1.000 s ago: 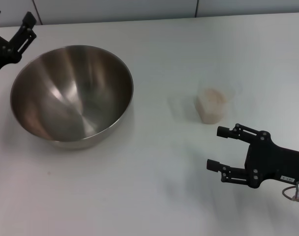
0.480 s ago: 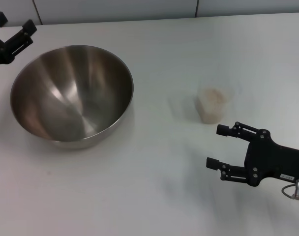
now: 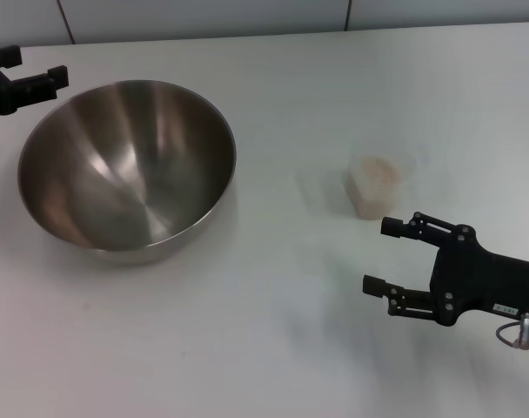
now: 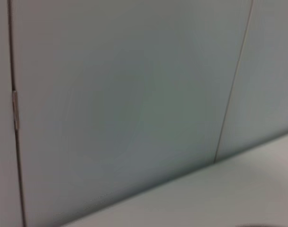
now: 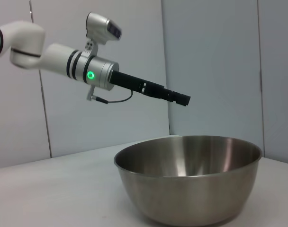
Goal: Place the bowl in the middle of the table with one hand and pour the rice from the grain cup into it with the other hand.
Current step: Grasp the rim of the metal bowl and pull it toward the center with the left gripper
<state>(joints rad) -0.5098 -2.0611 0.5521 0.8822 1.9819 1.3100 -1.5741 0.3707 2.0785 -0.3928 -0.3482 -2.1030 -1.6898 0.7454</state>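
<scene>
While the bowl (image 3: 128,167) sits on the left part of the table (image 3: 273,331), the grain cup (image 3: 375,185) stands well apart on the right, holding a pale mass of rice (image 3: 377,170). A broad stretch of bare tabletop lies between them, and more runs along the near side. The grey panels (image 3: 204,17) close off the far edge.

The left gripper (image 3: 30,68) hangs at the far left, just beyond the bowl's far-left rim, its fingers spread and holding nothing. The right gripper (image 3: 385,256) hovers just near of the cup, clear of it, fingers parted and empty.

The right wrist view alone shows the bowl (image 5: 189,179) from the side, resting flat and upright, with the left arm (image 5: 63,59) reaching out above its rim, clear of it. The left wrist view shows only the panels (image 4: 125,104) and a strip of table (image 4: 220,194).
</scene>
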